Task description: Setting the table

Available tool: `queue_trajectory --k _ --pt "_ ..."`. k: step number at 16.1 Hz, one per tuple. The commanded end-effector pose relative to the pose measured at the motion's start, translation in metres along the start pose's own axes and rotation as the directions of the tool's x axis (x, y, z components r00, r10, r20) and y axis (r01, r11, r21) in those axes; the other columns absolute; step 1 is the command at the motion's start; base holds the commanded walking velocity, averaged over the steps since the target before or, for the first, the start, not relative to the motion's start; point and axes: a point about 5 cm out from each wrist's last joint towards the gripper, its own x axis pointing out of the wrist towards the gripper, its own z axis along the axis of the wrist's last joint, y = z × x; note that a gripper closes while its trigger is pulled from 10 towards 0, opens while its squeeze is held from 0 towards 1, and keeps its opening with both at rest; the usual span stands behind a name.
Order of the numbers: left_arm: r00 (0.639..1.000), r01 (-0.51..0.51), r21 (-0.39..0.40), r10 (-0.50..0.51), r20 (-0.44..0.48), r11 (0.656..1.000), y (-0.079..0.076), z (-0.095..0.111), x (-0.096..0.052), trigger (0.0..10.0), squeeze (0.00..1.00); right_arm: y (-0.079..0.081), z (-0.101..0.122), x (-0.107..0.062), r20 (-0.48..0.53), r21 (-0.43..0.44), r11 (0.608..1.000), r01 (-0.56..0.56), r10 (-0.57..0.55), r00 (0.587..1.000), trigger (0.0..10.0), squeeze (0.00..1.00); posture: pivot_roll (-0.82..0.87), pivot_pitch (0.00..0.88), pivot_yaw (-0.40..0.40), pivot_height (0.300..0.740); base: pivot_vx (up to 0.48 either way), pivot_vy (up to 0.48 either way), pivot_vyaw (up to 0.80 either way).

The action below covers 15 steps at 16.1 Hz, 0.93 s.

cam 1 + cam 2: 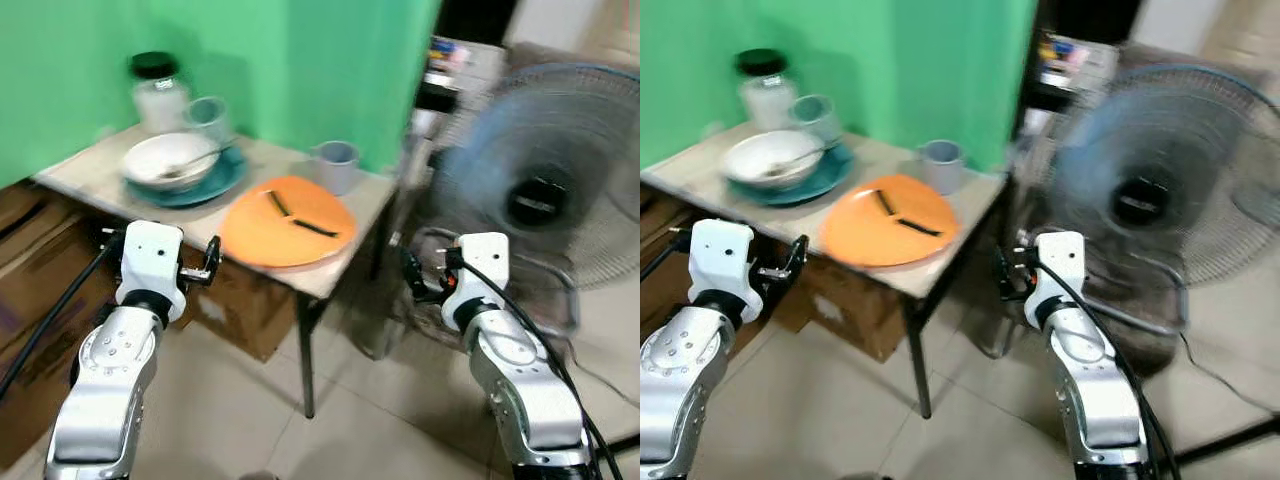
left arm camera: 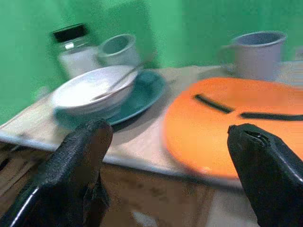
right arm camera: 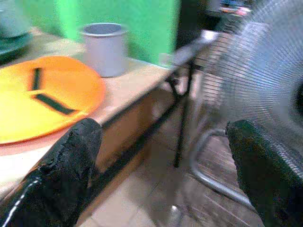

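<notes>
Orange is the plate (image 1: 288,221) near the table's (image 1: 375,200) front edge, with two dark strips lying on it; behind it stand a grey mug (image 1: 337,165), a white bowl (image 1: 170,160) with a spoon on a teal plate (image 1: 215,183), a pale green cup (image 1: 208,117) and a black-lidded jar (image 1: 158,92). A fan (image 1: 545,190) stands to the right.

From the left wrist, the left gripper (image 2: 170,175) hangs spread apart, empty, just short of the table edge, facing bowl and orange plate.

From the right wrist, the right gripper (image 3: 165,175) is also spread, empty, beside the table's corner.

The approach looks unfinished: best to settle the blurred view first, then reach level over the edge.
</notes>
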Motion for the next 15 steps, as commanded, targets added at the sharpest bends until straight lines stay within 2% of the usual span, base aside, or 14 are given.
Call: queue_trajectory --k 1,2,6,15 --pt "0.999 0.034 0.001 -0.034 0.005 0.999 -0.0033 0.0028 0.0028 10.0 0.09 -0.0029 0.0088 0.0005 0.041 -0.003 1.000 0.020 -0.020 0.999 10.0 0.00 0.12 0.000 0.019 0.740 0.394 0.000 0.80" --pt "0.999 0.038 0.001 -0.038 0.006 0.999 -0.0037 0.0030 0.0034 10.0 0.09 -0.0033 0.0096 0.0009 0.045 -0.010 1.000 0.027 -0.027 0.999 10.0 0.00 0.11 0.000 0.024 0.740 0.390 0.000 0.80" --pt "0.998 0.065 -0.008 -0.065 0.007 0.998 -0.0058 0.0030 0.0055 10.0 0.09 -0.0027 0.0104 0.0017 0.050 -0.002 0.999 0.042 -0.042 0.998 10.0 0.00 0.11 0.000 0.026 0.740 0.417 0.000 0.00" --pt "0.995 0.097 -0.012 -0.097 -0.007 0.995 -0.0094 -0.0008 0.0036 10.0 0.09 0.0026 0.0120 0.0049 0.054 -0.054 0.999 -0.004 0.007 0.999 10.0 0.00 0.11 0.000 0.013 0.740 0.422 0.000 0.00"
